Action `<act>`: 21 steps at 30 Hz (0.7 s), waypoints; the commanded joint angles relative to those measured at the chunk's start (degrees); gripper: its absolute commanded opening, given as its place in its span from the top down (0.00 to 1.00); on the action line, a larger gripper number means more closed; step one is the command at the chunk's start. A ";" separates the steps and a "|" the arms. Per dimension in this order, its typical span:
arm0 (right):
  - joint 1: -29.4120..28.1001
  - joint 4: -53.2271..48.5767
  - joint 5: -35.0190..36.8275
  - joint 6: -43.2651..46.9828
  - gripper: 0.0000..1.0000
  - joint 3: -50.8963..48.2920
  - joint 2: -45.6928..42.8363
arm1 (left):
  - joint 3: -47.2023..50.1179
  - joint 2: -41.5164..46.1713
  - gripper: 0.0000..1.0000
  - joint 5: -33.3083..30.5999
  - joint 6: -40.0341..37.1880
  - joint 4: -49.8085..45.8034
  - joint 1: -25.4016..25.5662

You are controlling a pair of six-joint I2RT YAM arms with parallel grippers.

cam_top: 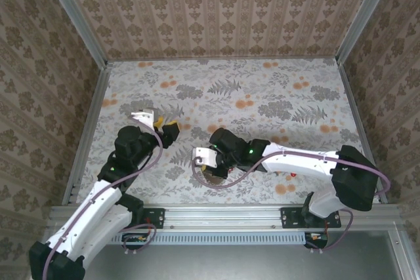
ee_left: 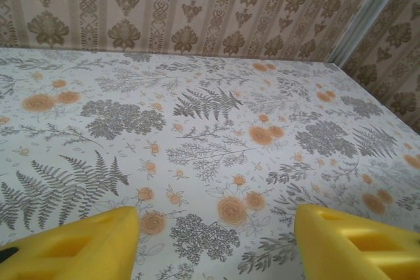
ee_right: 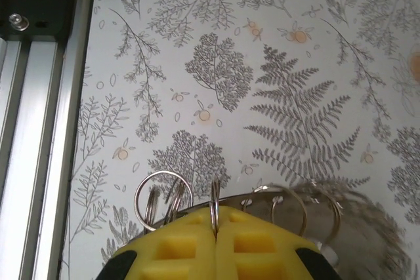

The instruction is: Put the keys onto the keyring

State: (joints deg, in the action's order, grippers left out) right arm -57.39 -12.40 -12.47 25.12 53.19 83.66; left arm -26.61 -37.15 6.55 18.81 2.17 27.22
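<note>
Floral tablecloth (cam_top: 262, 96) — left hand (ee_left: 216, 231) wide apart, right hand (ee_right: 215, 231) tight on keyring (ee_right: 214, 199)

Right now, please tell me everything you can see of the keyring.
The keyring is thin, silvery, shiny metal: several wire loops linked in a row. One loop stands edge-on, pinched between the yellow fingers of the shut right gripper; the others spread to both sides, over the floral table. Its right end is blurred.
</note>
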 commanded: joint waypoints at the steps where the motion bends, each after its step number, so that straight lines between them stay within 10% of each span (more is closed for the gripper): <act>1: 4.19 4.79 -2.87 -0.38 1.00 -1.37 -6.53 | 0.68 0.87 0.38 5.74 -2.09 2.98 -0.29; 14: 16.68 2.21 -19.87 9.02 1.00 -1.04 -9.97 | -4.14 -6.42 0.55 33.25 -20.70 6.12 0.33; 21: 17.77 2.53 -15.91 13.00 1.00 -1.83 -9.35 | -9.57 -15.63 0.58 31.80 -26.26 4.25 1.46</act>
State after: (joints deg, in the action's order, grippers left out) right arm -39.75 -10.90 -28.73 35.14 51.68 75.35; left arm -33.10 -50.78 36.75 -3.29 6.42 28.42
